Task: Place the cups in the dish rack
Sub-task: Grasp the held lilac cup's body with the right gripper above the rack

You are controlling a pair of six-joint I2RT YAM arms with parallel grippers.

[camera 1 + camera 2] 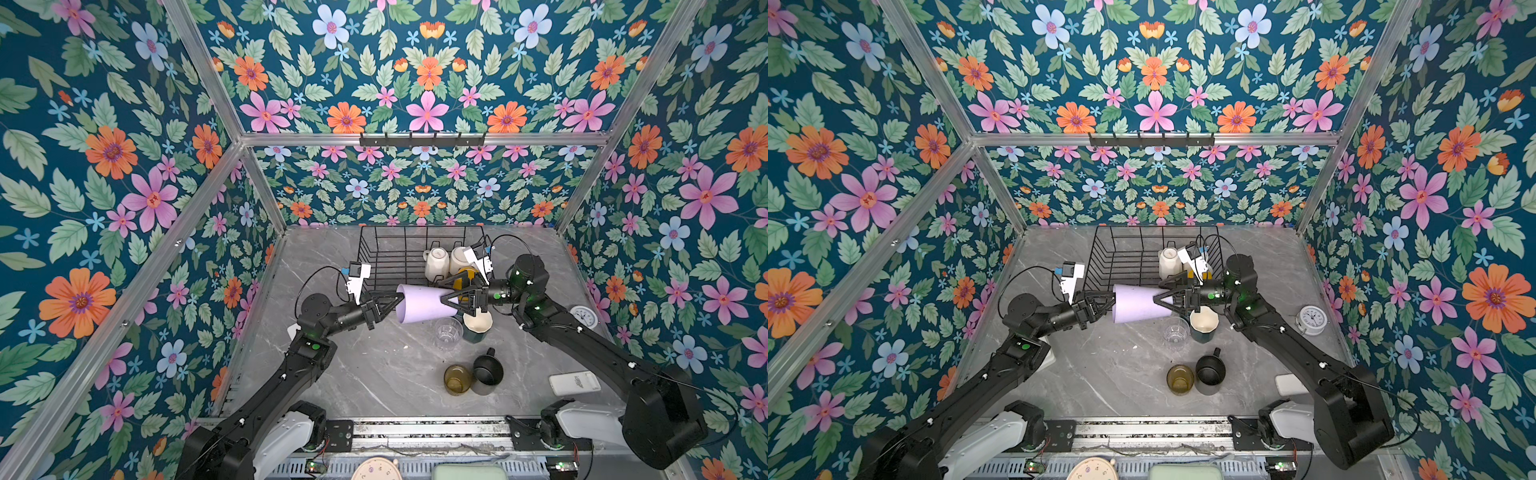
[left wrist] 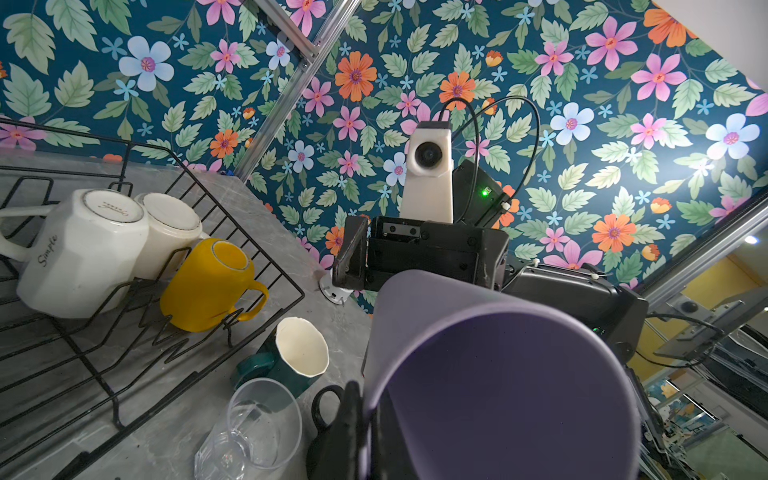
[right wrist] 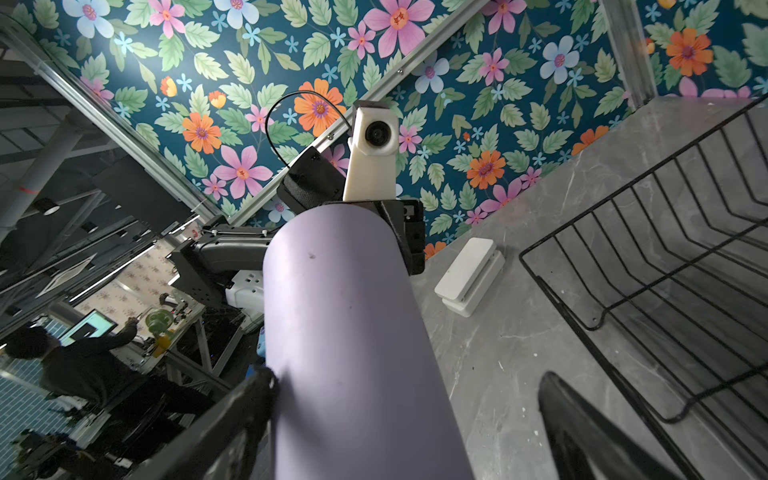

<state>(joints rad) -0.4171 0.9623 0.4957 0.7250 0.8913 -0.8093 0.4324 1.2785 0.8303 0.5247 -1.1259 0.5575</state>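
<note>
step, both top views: a mid-air handover is in hand. The lilac tumbler [image 1: 422, 302] is held on its side just near of the dish rack [image 1: 368, 253], between the arms.
left gripper [image 1: 398, 297]: clamped on the tumbler's wide rim.
right gripper [image 1: 442, 294]: jaws are spread and the narrow base is straddled, not gripped.
rack load: two white mugs [image 1: 436, 264] and a yellow mug [image 1: 465, 277] are parked at its right side.
table [image 1: 365, 374]: clear glass [image 1: 449, 332], dark green mug [image 1: 477, 328], black mug [image 1: 487, 371] and amber glass [image 1: 457, 379] are left right of centre.
left wrist view, tumbler [image 2: 498, 374]: thin, matte, tapered wall. One finger [image 2: 347, 419] is seen outside the rim.
mugs, same view: script mug [image 2: 79, 249] is faceted, glazed, base up. The yellow one is glossy. The green one is cream-lined with a wavy rim.
right wrist view, fingers: one [image 3: 237, 411] is just beside the tumbler wall, contact unclear. The other [image 3: 582, 424] is well apart.
dish rack [image 3: 623, 266]: thin black coated wire.
next, judged: the base is to be gripped before the rim is let go, and slip is risked on the smooth taper. Then it is to be set mouth-down in the rack's left side.
</note>
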